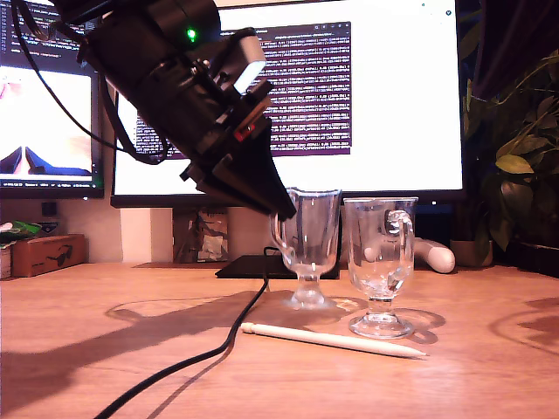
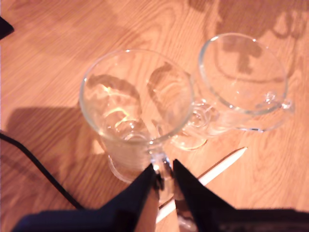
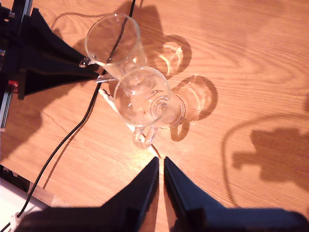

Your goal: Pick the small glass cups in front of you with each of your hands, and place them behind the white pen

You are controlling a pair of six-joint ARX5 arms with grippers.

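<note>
Gripping: my first gripper has its jaws pinched narrow on the handle of the first glass cup; the glass is the thing between my tips.
Resting or lifted: in the exterior view its foot looks blurred and perhaps just off the table; I cannot tell for sure.
My second gripper: jaws nearly together with only a slit between them, holding nothing, hovering apart from the second glass cup, whose handle points toward my tips.
Handling: I judge both cups light, rigid, slick and breakable; the tall bowl on a short stem and small foot makes each one tippy.
Where to hold: the handle loop is the surest place; the smooth bowl would slide.
Risk: the two cups stand just beside each other, so swinging one could clink the other.
Contents: both cups look empty, clear to the bottom.
White pen: lies flat just beyond my first tips, on the camera side of both cups in the exterior view.
Black cable: trails across the table beside the first cup.
</note>
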